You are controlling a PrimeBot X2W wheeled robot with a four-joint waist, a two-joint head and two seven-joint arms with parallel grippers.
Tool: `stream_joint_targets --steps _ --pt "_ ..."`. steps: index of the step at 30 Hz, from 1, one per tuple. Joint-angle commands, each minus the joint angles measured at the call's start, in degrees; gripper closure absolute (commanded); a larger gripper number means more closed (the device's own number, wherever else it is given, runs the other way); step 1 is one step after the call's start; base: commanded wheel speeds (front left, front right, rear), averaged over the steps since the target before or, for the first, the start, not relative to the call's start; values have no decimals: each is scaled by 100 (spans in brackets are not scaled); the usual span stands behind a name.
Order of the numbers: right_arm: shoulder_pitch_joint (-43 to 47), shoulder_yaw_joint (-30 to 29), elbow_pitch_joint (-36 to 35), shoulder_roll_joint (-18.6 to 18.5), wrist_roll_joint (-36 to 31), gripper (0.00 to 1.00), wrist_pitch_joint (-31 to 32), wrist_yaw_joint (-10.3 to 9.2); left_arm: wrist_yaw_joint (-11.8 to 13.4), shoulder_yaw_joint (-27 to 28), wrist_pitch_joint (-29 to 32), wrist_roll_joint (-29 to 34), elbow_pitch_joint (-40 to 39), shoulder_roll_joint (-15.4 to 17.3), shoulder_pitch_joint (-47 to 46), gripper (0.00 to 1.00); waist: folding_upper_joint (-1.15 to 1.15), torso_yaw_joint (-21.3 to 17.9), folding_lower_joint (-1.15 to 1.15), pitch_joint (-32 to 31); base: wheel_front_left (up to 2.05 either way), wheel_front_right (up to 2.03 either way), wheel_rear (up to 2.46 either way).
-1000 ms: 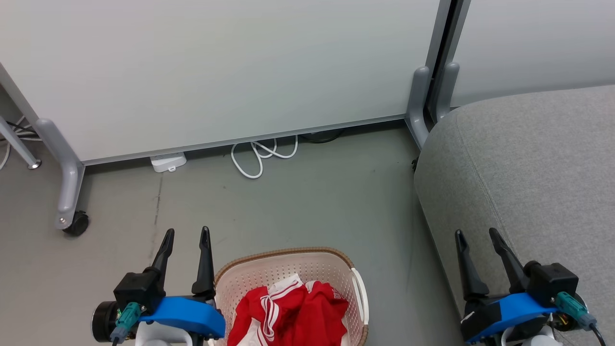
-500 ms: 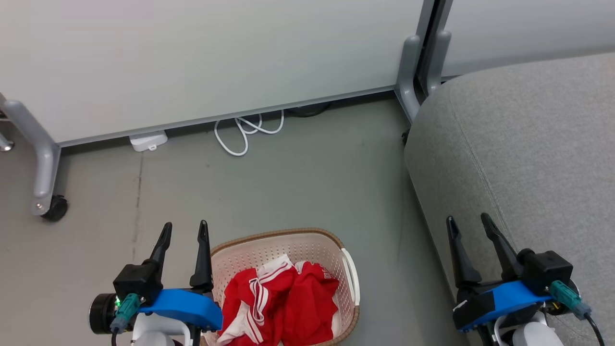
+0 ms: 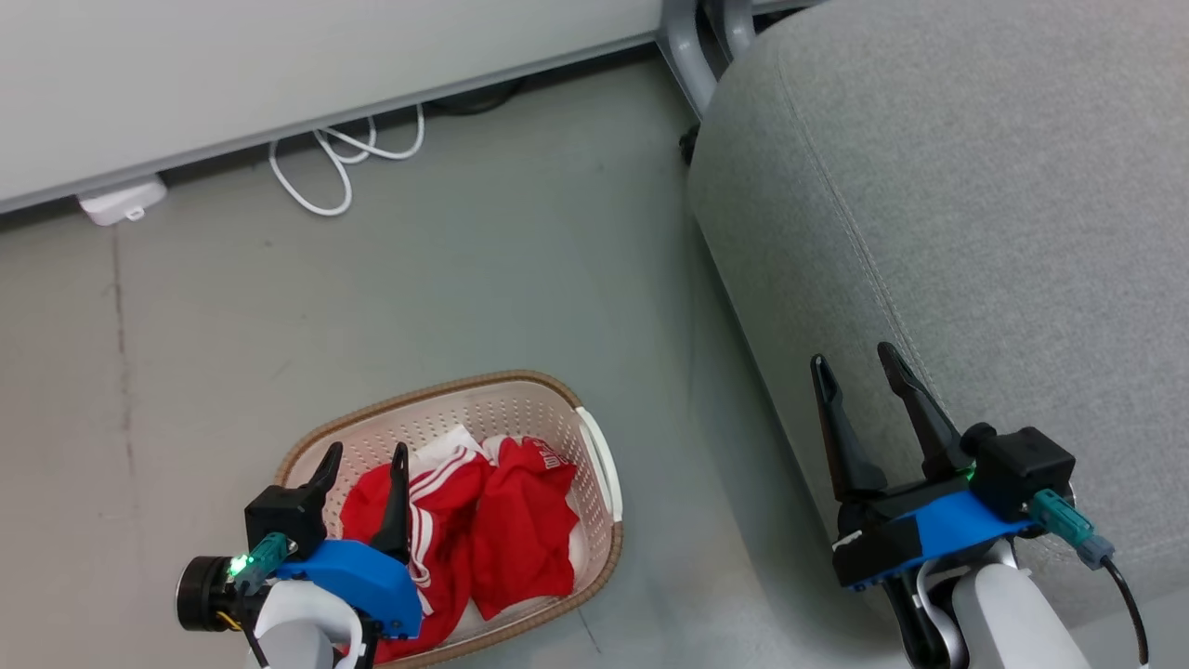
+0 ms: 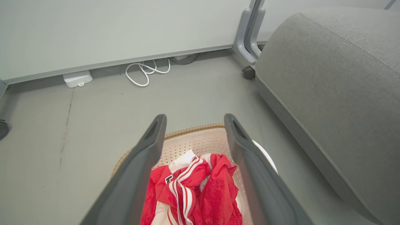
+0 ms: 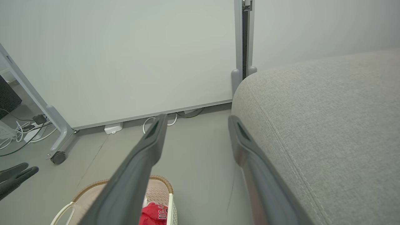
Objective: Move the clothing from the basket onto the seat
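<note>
The clothing [image 3: 506, 530] is crumpled red fabric with white stripes, lying in the cream perforated basket [image 3: 520, 416] on the floor. My left gripper [image 3: 366, 452] hangs open over the basket's left part, and its fingers frame the clothing [image 4: 193, 187] and the basket [image 4: 193, 142] in the left wrist view. The light grey seat [image 3: 975, 232] rises to the right. My right gripper [image 3: 851, 356] is open and empty at the seat's front-left edge. The right wrist view shows the seat [image 5: 328, 125], the basket [image 5: 161, 180] and a bit of the clothing [image 5: 153, 214] between the open right gripper [image 5: 197, 117] fingers.
A white partition panel [image 3: 279, 65] stands behind the grey floor, with its grey foot [image 3: 683, 46] near the seat's corner. A coiled white cable [image 3: 339, 158] and a white adapter box [image 3: 121, 203] lie along its base. A caster wheel [image 5: 58, 157] sits at far left.
The head camera has tilted down and turned, shifting the whole picture. The left gripper, earlier beside the basket's left rim, now stands over the basket. Both grippers stay open.
</note>
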Motion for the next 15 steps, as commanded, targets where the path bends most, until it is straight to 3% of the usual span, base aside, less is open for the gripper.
stream_joint_targets --steps 1,9,15 --pt "-120 40 -27 -17 28 0 -39 1 -29 -8 62 26 135 62 -164 0 0 -328 -1 375 0 0 0" --pt "-422 224 -207 -10 147 0 -42 1 -66 -60 356 -30 903 312 -624 0 0 -793 -1 1095 0 0 0" --pt "-584 352 -361 -11 274 0 -44 1 66 -76 441 58 1398 563 -898 0 0 -1040 -1 1566 0 0 0"
